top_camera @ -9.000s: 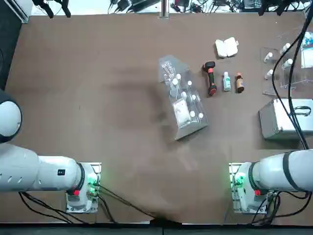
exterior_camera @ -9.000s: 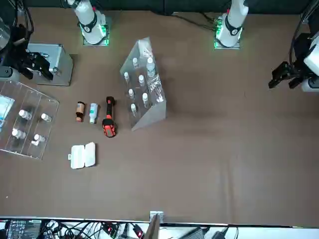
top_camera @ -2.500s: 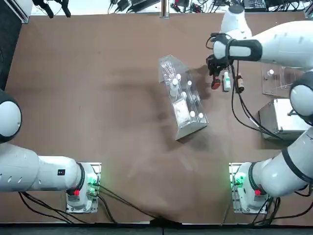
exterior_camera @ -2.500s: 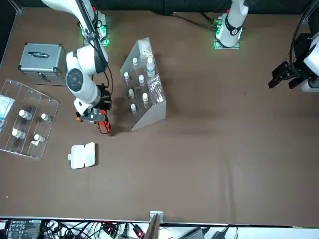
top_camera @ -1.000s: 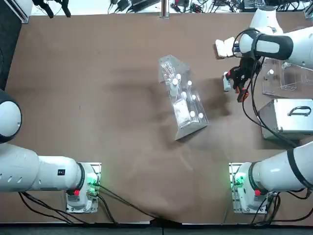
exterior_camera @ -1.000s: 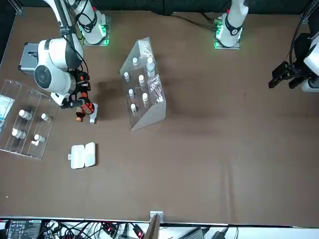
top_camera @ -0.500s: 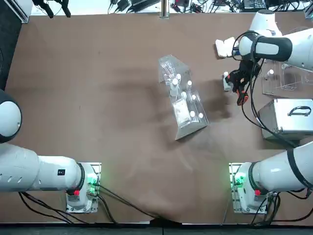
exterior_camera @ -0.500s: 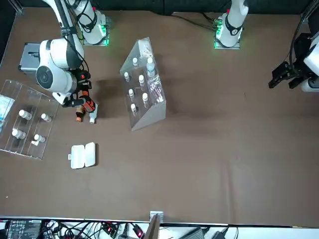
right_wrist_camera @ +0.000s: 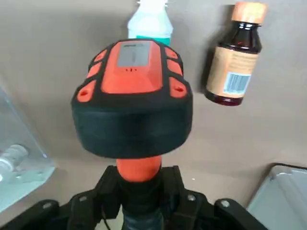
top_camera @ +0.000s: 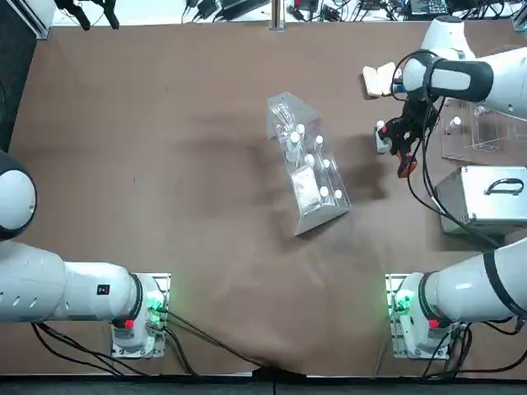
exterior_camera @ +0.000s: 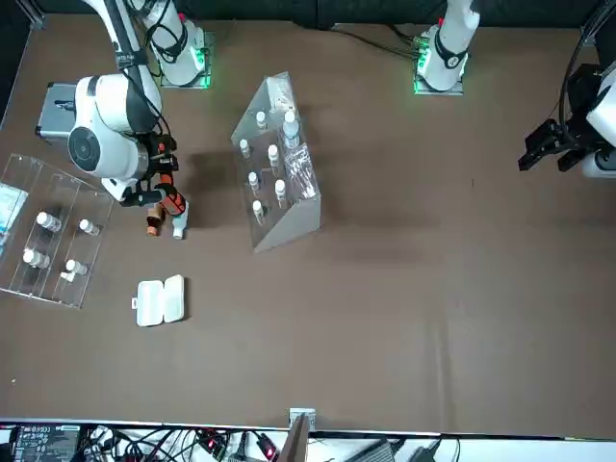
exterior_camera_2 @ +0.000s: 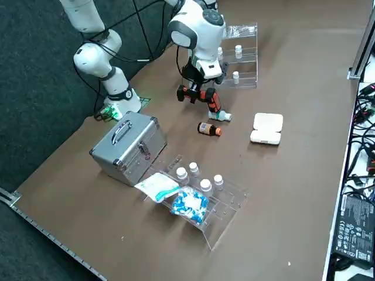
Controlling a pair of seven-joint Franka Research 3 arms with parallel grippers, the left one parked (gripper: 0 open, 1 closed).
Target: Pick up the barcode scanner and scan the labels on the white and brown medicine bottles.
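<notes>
- Scanner, top view: held by right gripper, near white btl, which is partly hidden.
- Front view: both btls on table, brown btl beside white; open white case well apart.
- Rt side view: brown btl lying, orange cap, near metal box.
- Rt wrist view: fingers closed on scanner handle; brown btl's barcode visible; scanner head partly covers white btl.

Silver latched case near a clear rack of white-capped vials; open white box well apart.
</notes>
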